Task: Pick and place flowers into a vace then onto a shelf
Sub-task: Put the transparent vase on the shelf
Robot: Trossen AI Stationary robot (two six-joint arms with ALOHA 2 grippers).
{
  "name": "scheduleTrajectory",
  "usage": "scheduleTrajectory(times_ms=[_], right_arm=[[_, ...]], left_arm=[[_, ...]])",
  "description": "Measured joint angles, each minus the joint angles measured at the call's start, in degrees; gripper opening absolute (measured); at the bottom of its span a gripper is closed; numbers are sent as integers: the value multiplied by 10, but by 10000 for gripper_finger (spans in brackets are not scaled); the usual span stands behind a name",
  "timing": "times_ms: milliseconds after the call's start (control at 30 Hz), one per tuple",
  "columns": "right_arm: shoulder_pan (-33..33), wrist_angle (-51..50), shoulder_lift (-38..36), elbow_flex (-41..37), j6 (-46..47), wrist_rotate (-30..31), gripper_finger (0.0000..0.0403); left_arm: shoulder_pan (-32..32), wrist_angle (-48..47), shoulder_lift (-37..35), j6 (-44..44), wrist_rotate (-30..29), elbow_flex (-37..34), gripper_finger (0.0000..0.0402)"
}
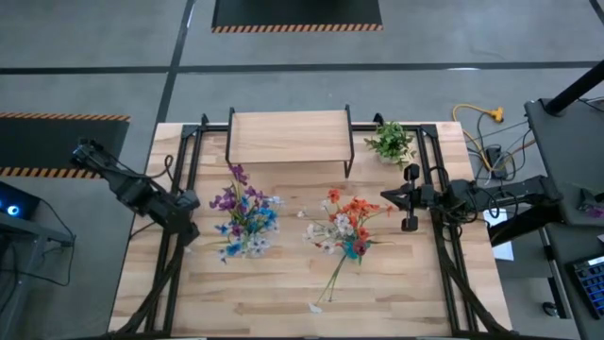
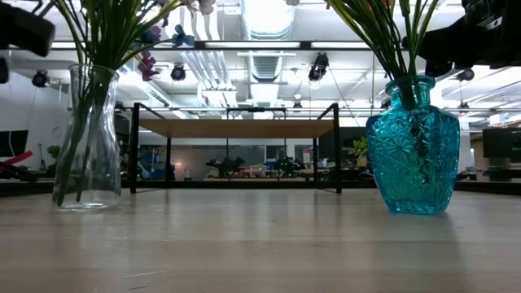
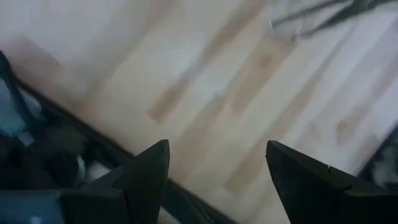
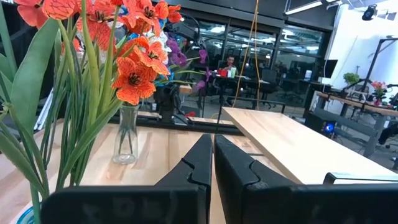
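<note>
Blue, purple and white flowers stand in a clear glass vase, whose base rests on the table. Orange-red and white flowers stand in a teal glass vase. One long stem reaches from that bunch toward the near edge; whether it lies on the table I cannot tell. The shelf stands at the far middle, its top bare. My left gripper is open, well above the table left of the clear vase. My right gripper is shut, right of the orange flowers, pointing toward them.
A bushy green plant sits right of the shelf at the far edge. Black frame rails run along the table's left and right sides. Bare wood lies between the two vases and toward the near edge. Cables lie off the table's right.
</note>
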Motion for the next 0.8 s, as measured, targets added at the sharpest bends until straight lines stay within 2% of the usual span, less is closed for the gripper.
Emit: scheduleTrajectory(times_ms=[200, 533, 667, 800], right_arm=[[0, 0, 0, 0, 0, 0, 9], [0, 0, 0, 0, 1, 0, 9], [0, 0, 0, 0, 0, 0, 8], [0, 0, 0, 0, 0, 0, 8]], left_arm=[[0, 3, 48, 19, 94, -6, 251], [-15, 46, 174, 14, 222, -6, 251], [-27, 87, 206, 14, 218, -6, 251], [-44, 155, 215, 15, 154, -6, 251]])
